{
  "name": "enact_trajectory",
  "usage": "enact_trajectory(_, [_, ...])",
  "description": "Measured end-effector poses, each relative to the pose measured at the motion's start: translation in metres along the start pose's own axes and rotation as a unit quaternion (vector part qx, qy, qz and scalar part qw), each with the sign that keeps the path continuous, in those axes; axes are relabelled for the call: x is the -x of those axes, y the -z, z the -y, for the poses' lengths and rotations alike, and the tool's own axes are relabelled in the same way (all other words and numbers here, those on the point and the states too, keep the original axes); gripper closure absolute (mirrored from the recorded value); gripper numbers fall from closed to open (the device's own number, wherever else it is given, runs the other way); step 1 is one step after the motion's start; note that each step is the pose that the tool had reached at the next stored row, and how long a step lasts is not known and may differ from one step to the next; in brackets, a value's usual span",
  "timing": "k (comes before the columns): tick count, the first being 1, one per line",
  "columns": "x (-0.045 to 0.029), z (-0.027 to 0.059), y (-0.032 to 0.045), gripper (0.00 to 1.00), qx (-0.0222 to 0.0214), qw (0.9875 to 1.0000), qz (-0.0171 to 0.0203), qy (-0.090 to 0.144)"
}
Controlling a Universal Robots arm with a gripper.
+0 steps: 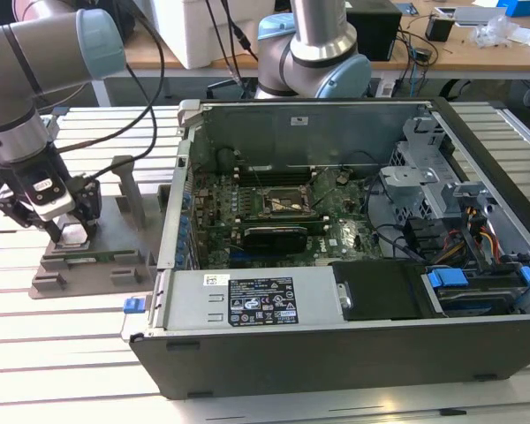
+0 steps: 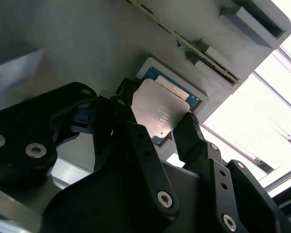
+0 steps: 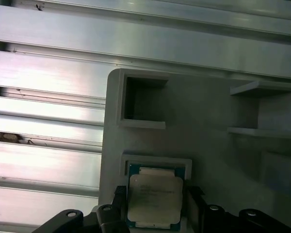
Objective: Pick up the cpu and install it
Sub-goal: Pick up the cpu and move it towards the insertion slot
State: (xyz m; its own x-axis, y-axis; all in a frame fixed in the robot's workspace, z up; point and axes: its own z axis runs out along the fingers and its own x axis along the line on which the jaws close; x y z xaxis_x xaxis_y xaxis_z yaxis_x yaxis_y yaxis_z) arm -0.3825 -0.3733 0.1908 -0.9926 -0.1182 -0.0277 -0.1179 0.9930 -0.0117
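The cpu [image 3: 154,196] is a flat square chip with a dull silver-grey metal lid. It catches a soft shine in both wrist views, and there's faint print on top that I won't try to read. A thin green rim of board peeks out round the lid, and the lid's corners are stepped.

It's lying flat in a shallow square recess in the grey holder tray [image 3: 208,160]. It looks properly seated, not tipped.

In the exterior view the tray sits on the slatted metal bench [image 1: 71,353], towards the bench's edge on the exterior view's left. It's just beside the open computer case [image 1: 336,344]. The motherboard socket [image 1: 287,205] is inside the case, well apart from the chip.

The gripper [image 1: 71,228] is right down over the tray and straddles the chip, so the cpu sits in the middle of it with black gripper parts close along two opposite sides. Honestly I can't tell whether it has clamped onto the chip or is just open around it, since the edges are too close to call.
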Motion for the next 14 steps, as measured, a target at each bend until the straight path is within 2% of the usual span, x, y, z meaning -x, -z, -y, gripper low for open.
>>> enact_trajectory(14, [-0.0007, -0.0026, -0.0019, 0.4, 0.0004, 1.0, 0.0, 0.0])
